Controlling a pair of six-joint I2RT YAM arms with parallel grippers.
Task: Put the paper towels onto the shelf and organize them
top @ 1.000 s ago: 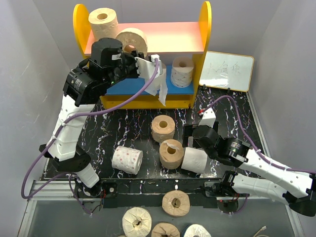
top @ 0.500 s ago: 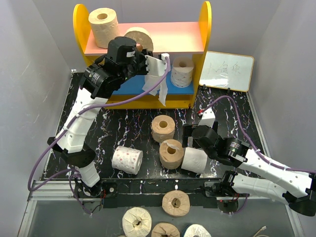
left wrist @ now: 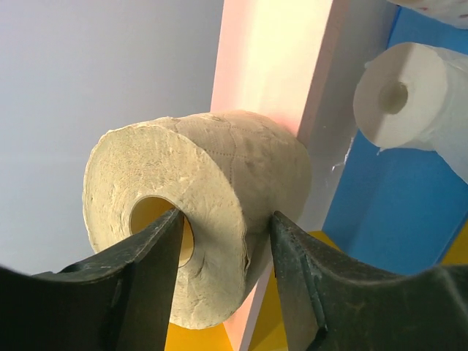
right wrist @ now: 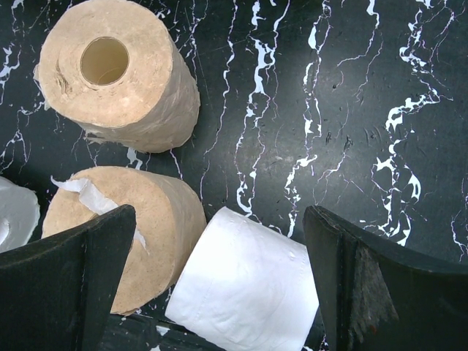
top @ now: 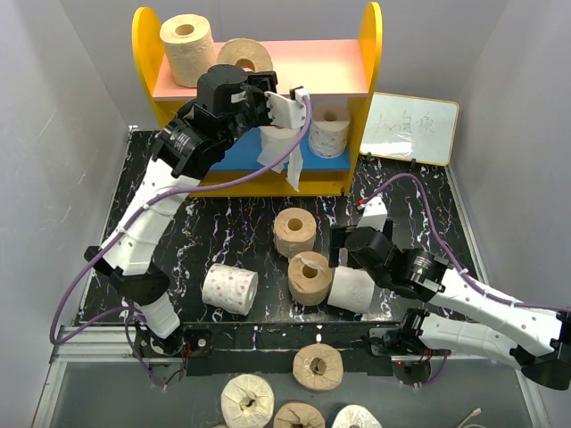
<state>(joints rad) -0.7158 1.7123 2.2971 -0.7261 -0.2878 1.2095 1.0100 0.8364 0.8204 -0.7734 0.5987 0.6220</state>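
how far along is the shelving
Done: on the shelf, a tan roll stands on the pink board; an upright white roll and a sheet-trailing white roll on the blue board. Now: the left pincer is letting go of a second tan roll on the pink board. Left: four rolls on the table, the open right pincer over the plain white roll.

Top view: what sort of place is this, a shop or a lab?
Probably a lab test booth: plain grey walls box in a marbled table, with a toy-like shelf and cabled robot arms.
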